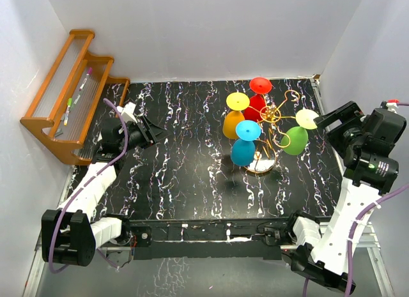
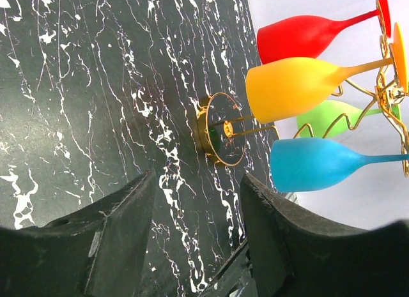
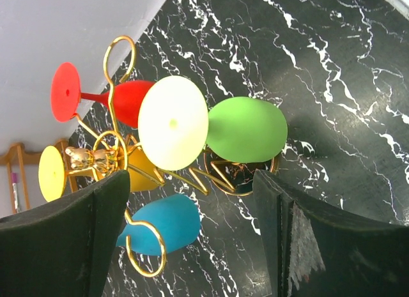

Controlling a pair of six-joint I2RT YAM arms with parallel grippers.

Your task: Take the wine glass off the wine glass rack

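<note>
The gold wire wine glass rack (image 1: 273, 115) stands right of centre on the black marbled table, on a round base (image 1: 261, 164). Several wine glasses hang upside down from its arms: red (image 1: 257, 105), orange (image 1: 234, 123), blue (image 1: 243, 150) and green (image 1: 294, 140). My right gripper (image 1: 321, 122) hovers open just right of the green glass's pale foot (image 3: 172, 122), with nothing between its fingers (image 3: 192, 182). My left gripper (image 1: 153, 131) is open and empty well to the left, facing the rack base (image 2: 222, 129) from a distance (image 2: 198, 182).
An orange-brown wooden stepped shelf (image 1: 70, 99) holding a few pens stands against the left wall. White walls close in the table at the back and on both sides. Bare marbled surface (image 1: 192, 156) lies between the left gripper and the rack.
</note>
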